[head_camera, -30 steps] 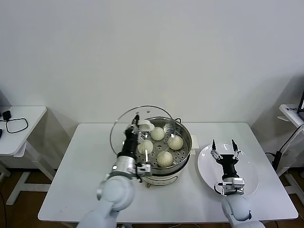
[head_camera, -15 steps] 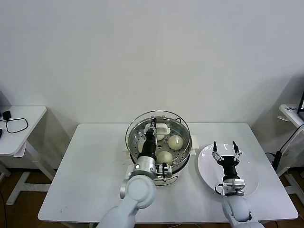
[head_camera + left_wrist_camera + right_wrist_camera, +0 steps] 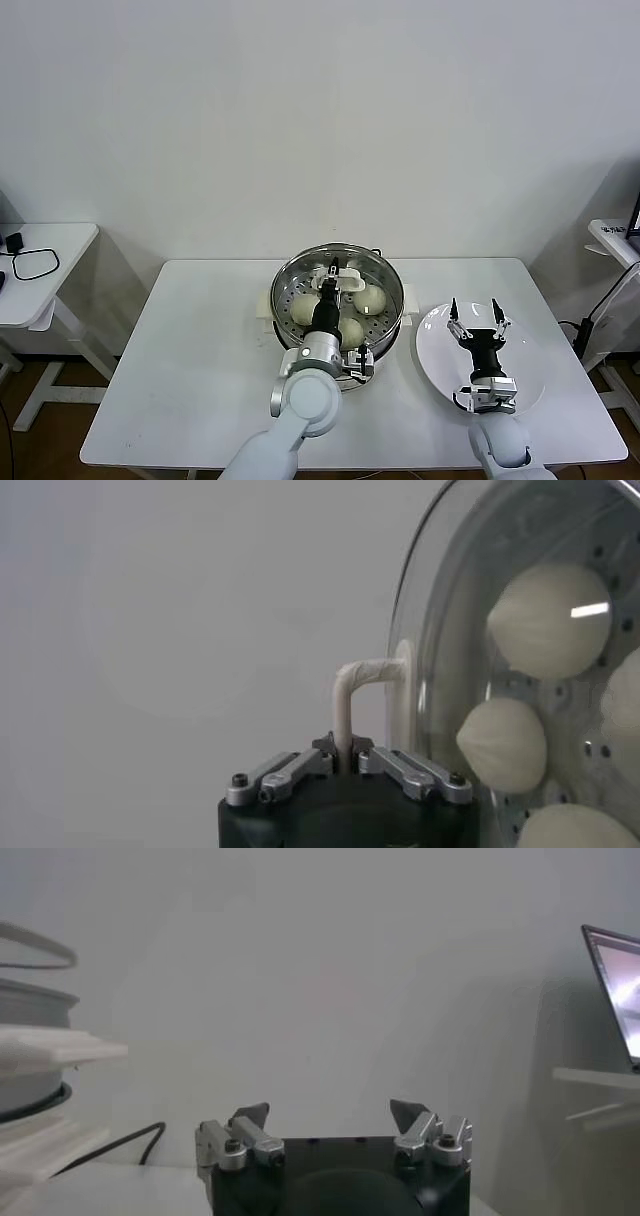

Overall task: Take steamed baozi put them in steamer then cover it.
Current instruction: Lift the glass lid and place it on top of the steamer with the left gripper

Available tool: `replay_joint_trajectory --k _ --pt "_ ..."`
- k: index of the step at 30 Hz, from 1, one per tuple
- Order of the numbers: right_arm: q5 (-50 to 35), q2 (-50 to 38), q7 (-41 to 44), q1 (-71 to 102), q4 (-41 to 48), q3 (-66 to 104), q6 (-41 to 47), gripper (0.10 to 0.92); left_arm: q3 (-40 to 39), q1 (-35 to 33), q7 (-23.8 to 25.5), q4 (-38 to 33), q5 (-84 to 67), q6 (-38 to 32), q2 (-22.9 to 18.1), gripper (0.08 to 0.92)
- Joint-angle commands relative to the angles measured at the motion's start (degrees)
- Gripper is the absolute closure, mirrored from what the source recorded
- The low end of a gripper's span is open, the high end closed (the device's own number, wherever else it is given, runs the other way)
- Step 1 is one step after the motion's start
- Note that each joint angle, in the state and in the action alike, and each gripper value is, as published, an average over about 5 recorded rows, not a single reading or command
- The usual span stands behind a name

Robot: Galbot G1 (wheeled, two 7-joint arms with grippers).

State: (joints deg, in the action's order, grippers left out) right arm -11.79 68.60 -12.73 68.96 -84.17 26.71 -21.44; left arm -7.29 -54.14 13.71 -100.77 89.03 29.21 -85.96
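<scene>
Left gripper (image 3: 332, 272) clamped tight on the white handle (image 3: 352, 695) of the lid (image 3: 337, 283), jaws pinched together around the handle's thin bar. Lid held level over the steamer (image 3: 385, 325), covering its whole mouth; cannot tell whether the rim is seated or just above. Directly under the gripper, through the glass, buns (image 3: 370, 299) on the perforated tray: one to its right, one (image 3: 304, 309) to its left, another (image 3: 350, 331) nearer the robot, partly hidden by the wrist. In the left wrist view, four buns (image 3: 547, 618) pressed close behind the glass, beyond the gripped handle.

Right gripper (image 3: 477, 319) well off to the right of the steamer, poised over the plate (image 3: 530, 385), fingers spread wide, holding nothing. In the right wrist view, both fingertips (image 3: 252, 1116) standing apart with only wall between them; steamer's white base at the side of that gripper.

All resting on the table (image 3: 190, 370).
</scene>
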Motion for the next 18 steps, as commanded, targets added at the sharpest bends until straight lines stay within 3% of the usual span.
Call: replay_joint_trajectory --k 1,18 --pt "0.03 0.12 0.02 -0.09 0.24 0.06 -0.08 0.203 -0.28 0.04 0.35 1.76 1.62 -0.25 -0.61 0.811" --pt "0.09 0.05 0.03 -0.36 0.46 0.02 -0.22 0.203 0.98 0.06 0.97 2.50 2.13 -1.71 -0.75 0.811"
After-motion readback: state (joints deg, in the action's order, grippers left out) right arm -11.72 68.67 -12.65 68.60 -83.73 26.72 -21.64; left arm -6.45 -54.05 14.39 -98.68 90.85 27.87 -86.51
